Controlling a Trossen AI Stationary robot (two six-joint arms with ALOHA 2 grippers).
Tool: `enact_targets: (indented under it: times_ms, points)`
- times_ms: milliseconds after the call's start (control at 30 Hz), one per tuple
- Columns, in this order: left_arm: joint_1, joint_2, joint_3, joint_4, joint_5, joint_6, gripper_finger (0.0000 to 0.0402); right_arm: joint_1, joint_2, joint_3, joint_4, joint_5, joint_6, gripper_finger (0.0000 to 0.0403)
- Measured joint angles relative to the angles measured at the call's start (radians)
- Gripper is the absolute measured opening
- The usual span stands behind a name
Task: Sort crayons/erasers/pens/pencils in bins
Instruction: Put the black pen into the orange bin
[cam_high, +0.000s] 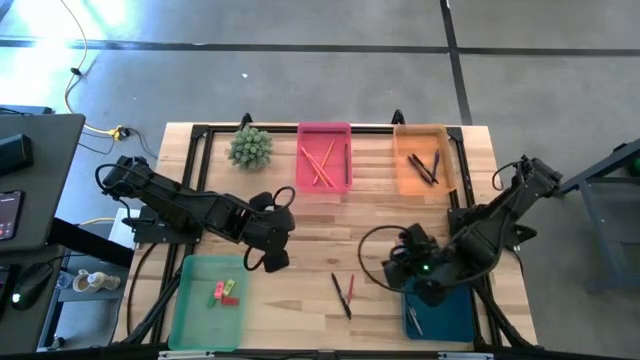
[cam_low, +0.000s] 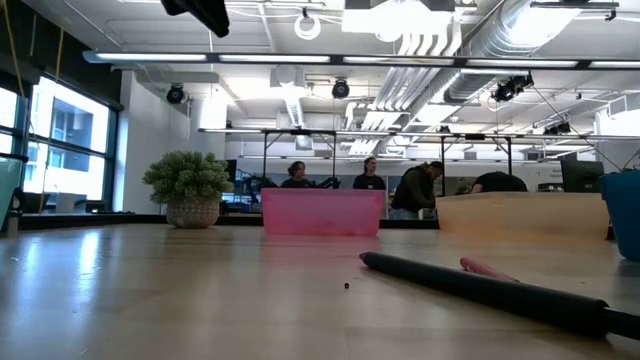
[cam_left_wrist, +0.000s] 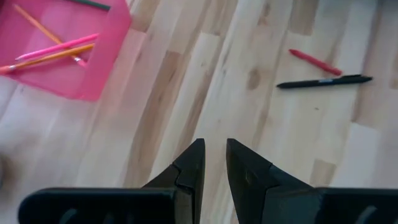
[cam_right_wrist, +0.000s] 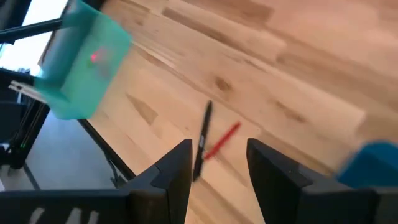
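The pink bin (cam_high: 325, 185) at the far edge holds orange-tan pencils (cam_high: 320, 160); the left wrist view shows them too (cam_left_wrist: 50, 56). Pink-red and yellow-green erasers (cam_high: 225, 292) lie in the light green bin (cam_high: 195, 315). A black pen (cam_high: 342, 296) and a red crayon (cam_high: 351, 287) lie flat on the table between the near bins. My left gripper (cam_high: 278, 255) hovers left of them, open by a narrow gap (cam_left_wrist: 215, 155). My right gripper (cam_high: 400, 265) hovers over the teal-blue bin's (cam_high: 455, 315) far-left corner, open (cam_right_wrist: 217, 155), empty.
The orange bin (cam_high: 425, 175) at the far right holds dark pens. A thin stick lies in the teal-blue bin. A potted plant (cam_high: 250, 147) stands at the far edge, left of the pink bin. Bare wood lies between both grippers. People sit in the room beyond the table.
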Motion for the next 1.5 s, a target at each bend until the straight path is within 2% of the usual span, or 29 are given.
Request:
enact_targets:
  times_ms: [300,500,767,900,1200,1500]
  points:
    - [0.042,-0.003,0.000,-0.003,-0.020,-0.034,0.0054,-0.088,0.141,0.223,-0.033,-0.025,-0.398,0.0145]
    - [0.051,-0.004,0.000,-0.041,0.025,-0.063,0.0054,-0.134,0.249,0.332,-0.118,-0.145,-0.530,0.0145]
    - [0.041,-0.007,0.000,-0.357,0.004,-0.249,0.0054,-0.152,0.340,0.343,-0.141,-0.229,-0.418,0.0145]
    - [0.034,-0.008,0.000,-0.433,-0.045,-0.255,0.0054,-0.154,0.369,0.343,-0.141,-0.238,-0.353,0.0145]
    - [0.108,-0.008,0.000,-0.437,-0.089,-0.005,0.0042,-0.194,0.406,0.343,-0.125,-0.204,-0.157,0.0145]
    - [0.241,-0.075,-0.001,-0.439,-0.086,0.275,0.0027,-0.246,0.425,0.343,0.062,-0.180,-0.147,0.0145]
